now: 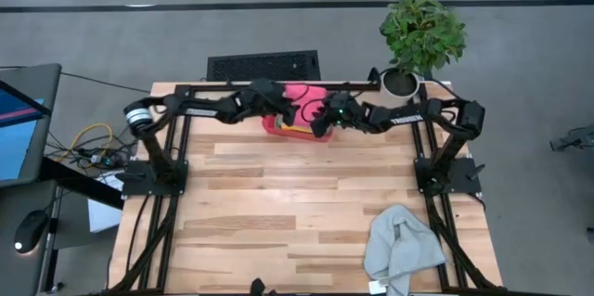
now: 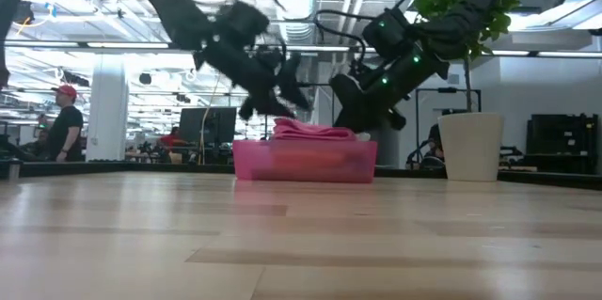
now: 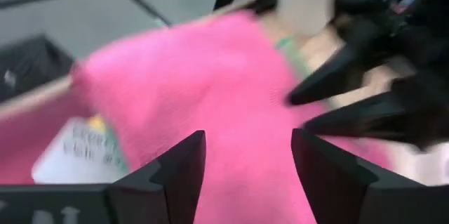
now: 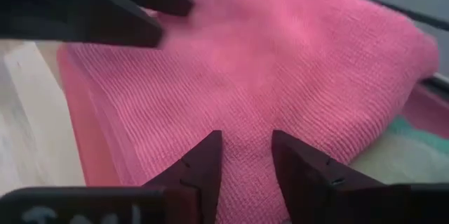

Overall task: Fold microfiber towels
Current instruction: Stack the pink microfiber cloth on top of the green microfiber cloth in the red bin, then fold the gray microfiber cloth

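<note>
A pink microfiber towel lies folded on top of a stack in the red tray at the table's far edge. A green towel's edge shows under it. My left gripper hovers open just over the pink towel, coming in from the left. My right gripper hovers open over the same towel, coming in from the right. In the low view both sets of fingers slant down toward the towel, with a small gap to it. A grey towel lies crumpled at the table's near right corner.
A potted plant in a white pot stands at the far right corner, close behind my right arm. A black grille-like object lies beyond the far edge. The two grippers' fingertips are close together over the tray. Bare wood spreads across the table's middle.
</note>
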### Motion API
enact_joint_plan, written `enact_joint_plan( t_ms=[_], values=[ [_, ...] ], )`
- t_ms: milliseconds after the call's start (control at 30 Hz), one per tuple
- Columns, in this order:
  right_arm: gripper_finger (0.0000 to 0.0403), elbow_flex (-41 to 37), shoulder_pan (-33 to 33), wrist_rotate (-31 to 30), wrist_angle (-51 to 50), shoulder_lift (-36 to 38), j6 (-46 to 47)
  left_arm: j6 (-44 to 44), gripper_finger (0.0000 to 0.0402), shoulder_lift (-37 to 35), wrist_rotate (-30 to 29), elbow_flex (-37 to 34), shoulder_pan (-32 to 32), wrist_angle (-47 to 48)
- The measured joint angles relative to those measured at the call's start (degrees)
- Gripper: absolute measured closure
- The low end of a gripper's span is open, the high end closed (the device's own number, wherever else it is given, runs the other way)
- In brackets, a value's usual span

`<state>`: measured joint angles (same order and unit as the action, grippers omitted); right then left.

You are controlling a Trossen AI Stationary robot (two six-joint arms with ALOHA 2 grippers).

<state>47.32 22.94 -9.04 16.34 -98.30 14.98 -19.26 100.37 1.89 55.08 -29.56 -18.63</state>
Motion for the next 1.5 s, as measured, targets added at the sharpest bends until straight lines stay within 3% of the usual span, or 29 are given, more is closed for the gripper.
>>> enact_joint_plan(
  t_ms=[300, 567, 733, 900, 1033, 1200, 1300, 1500],
  values=[
    [0.0268, -1.91, -0.40, -0.01, -1.26, -0.01, -0.02, -3.20, 0.0214, 5.39, 0.75, -0.01, -0.68, 1.09],
    [0.0276, -1.53, -1.20, 0.11, -3.61, 10.42, -1.20, -4.00, 0.0215, -0.49, 5.35, 1.45, -0.66, 1.61],
    [0.0271, -1.41, -2.22, -0.25, -13.10, 21.85, -1.70, -3.30, 0.0215, -5.80, 6.39, 1.43, -0.66, 4.71],
    [0.0249, -1.41, -6.74, -0.13, -33.01, 34.27, -1.48, -2.35, 0.0215, -10.86, 15.40, 1.43, 0.93, 8.38],
    [0.0228, -1.41, -15.03, -3.87, -51.90, 42.29, 4.77, -4.06, 0.0215, -13.53, 25.33, 1.43, 6.37, 10.09],
    [0.0216, -1.43, -30.72, -4.65, -69.84, 45.68, 23.22, -6.76, 0.0215, -13.79, 25.79, 0.89, 19.17, 18.21],
    [0.0216, -1.75, -43.16, -4.52, -74.17, 44.96, 35.86, -7.60, 0.0215, -13.18, 20.56, 0.89, 28.85, 20.53],
    [0.0227, -3.64, -64.80, -4.69, -74.39, 37.23, 58.71, -10.52, 0.0215, -12.63, 3.47, 0.93, 47.11, 20.12]
  ],
)
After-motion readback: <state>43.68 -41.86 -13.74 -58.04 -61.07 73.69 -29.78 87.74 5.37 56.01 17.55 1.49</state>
